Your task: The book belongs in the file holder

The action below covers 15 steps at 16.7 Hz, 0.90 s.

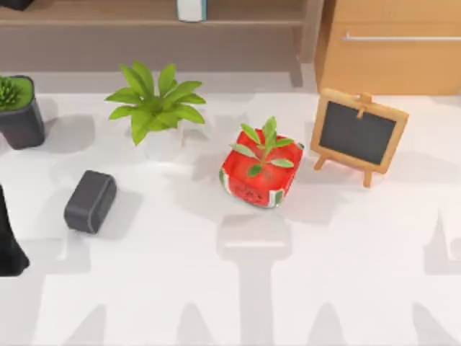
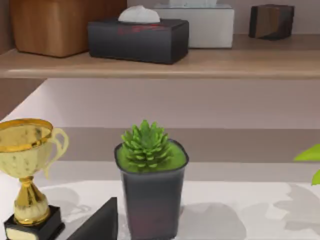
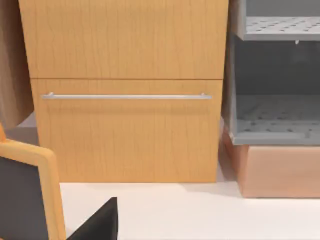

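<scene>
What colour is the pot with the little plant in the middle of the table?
The square plant pot is red, watermelon-patterned, best seen from the top view.

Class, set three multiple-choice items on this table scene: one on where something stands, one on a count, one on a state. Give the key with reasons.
1. In the top view, where does the chalkboard stand?
A. at the table's left edge
B. to the right of the red pot
C. at the table's front edge

2. How many potted plants stand on the table in the top view?
A. one
B. two
C. three

3. How does the gold trophy in the left wrist view stand?
A. upright on its base
B. lying on its side
C. upside down

Key:
1. B, since the easel sits right of the red pot, near the wooden cabinet.
2. C, counting the dark pot, the white pot and the red pot.
3. A, because its cup is on top and its black base rests on the table.
</scene>
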Available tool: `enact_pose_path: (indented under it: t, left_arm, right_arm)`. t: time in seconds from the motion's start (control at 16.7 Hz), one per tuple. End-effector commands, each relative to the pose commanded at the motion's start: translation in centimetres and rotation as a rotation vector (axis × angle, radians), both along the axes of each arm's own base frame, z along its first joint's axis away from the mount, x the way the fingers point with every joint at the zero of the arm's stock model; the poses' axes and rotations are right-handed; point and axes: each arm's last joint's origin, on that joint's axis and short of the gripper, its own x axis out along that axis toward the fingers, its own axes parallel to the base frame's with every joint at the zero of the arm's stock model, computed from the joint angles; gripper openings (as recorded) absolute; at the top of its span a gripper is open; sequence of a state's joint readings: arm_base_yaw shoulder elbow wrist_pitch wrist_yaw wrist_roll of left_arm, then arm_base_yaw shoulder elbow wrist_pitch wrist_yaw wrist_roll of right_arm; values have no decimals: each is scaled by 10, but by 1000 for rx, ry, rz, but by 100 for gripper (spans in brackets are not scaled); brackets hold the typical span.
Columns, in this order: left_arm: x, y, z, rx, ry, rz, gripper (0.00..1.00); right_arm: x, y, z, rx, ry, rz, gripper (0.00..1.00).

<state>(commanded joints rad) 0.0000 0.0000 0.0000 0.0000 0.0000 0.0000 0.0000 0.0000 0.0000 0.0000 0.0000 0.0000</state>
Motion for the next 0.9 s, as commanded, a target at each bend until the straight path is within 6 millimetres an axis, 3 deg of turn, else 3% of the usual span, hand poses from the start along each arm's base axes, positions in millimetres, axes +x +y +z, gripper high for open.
enact_pose_path:
  t: [0.24,0.42,0.66,0.9]
  left_arm:
    - [0,0,0,0,0,0,100]
    - [0,0,0,0,0,0,100]
    - [0,0,0,0,0,0,100]
    - [0,0,0,0,0,0,100]
  right_arm:
    - [0,1,6,-3,1,1,100]
    - [4,6,32,-13,4,6,100]
    - [26,21,91,-30,3,17,100]
    - [76,55,161,-35,-24,24,100]
